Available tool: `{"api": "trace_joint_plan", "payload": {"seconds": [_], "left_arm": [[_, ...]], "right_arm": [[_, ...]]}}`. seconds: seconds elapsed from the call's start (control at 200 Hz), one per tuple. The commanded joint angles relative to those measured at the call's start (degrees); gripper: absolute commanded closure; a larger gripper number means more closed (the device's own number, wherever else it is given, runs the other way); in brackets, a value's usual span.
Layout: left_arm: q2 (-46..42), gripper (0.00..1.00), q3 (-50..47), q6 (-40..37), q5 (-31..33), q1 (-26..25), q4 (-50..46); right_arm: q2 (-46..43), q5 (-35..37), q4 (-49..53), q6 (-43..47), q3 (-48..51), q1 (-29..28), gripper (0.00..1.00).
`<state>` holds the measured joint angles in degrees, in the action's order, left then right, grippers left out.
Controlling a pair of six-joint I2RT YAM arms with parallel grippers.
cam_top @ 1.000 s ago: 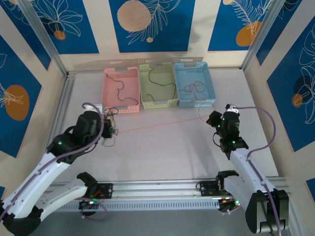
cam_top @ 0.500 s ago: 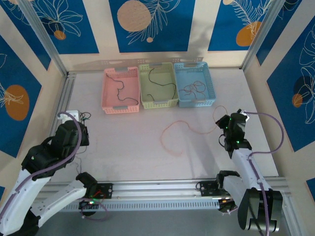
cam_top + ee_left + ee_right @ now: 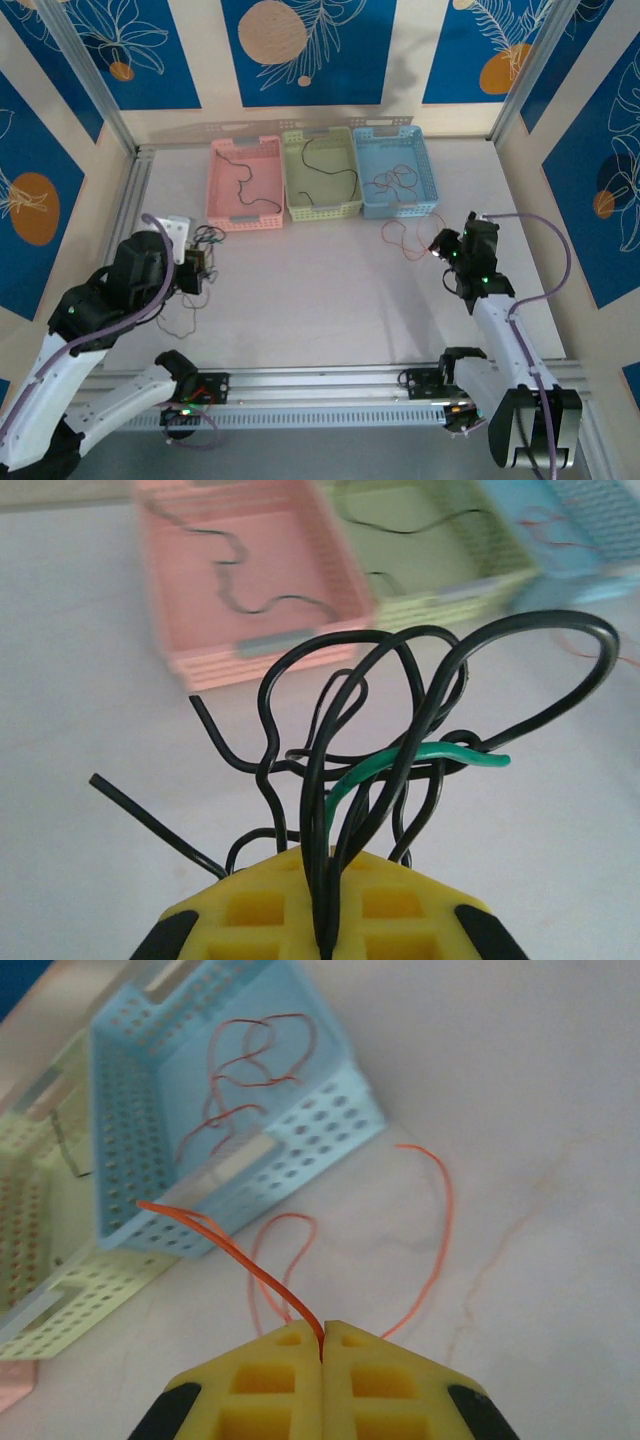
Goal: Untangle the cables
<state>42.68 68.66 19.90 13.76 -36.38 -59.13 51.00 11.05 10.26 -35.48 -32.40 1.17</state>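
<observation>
Top external view: the pale table (image 3: 330,310) carries three plastic baskets in a row at its 12 o'clock edge, side by side. These are a pink basket (image 3: 248,223), a green basket (image 3: 325,211) and a blue basket (image 3: 400,209).

The left gripper (image 3: 195,270) hangs over the table toward 9 o'clock. The right gripper (image 3: 440,245) sits toward 3 o'clock, just off the blue basket's 5 o'clock corner.

In the left wrist view, the left gripper (image 3: 325,925) is clenched on a knot of black cables (image 3: 300,730). They rise in loops from between its yellow pads, with a green cable (image 3: 420,756) threaded through them toward 3 o'clock.

In the right wrist view, the right gripper (image 3: 322,1345) is pinched tight on an orange cable (image 3: 235,1248). The cable runs from the pads toward 10 o'clock, up to the blue basket's wall. More of its length curls on the table at 12 and 1 o'clock.

One black cable (image 3: 240,185) lies in the pink basket and another (image 3: 330,172) in the green. Reddish cables (image 3: 392,181) lie tangled in the blue.
</observation>
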Motion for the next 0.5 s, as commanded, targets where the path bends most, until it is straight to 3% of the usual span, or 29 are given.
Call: {"api": "trace_joint_plan", "payload": {"seconds": [0.0,0.07,0.155,0.495], "left_arm": [[1.30,1.00,1.81,-2.37,-16.87,0.40,6.45],[2.63,1.00,2.32,-3.29,-19.60,0.38,6.97],[4.20,1.00,2.17,-4.76,-18.01,0.39,6.34],[1.74,1.00,-9.37,-6.82,-14.11,0.39,7.61]], "right_arm": [[-1.81,-2.36,9.49,5.02,-5.09,-2.10,1.00],[-2.76,-3.43,10.82,5.13,-7.02,-2.59,1.00],[-2.01,-6.52,10.37,4.00,-11.36,-2.89,1.00],[12.36,-6.13,12.65,4.98,-45.33,-6.63,1.00]]}}
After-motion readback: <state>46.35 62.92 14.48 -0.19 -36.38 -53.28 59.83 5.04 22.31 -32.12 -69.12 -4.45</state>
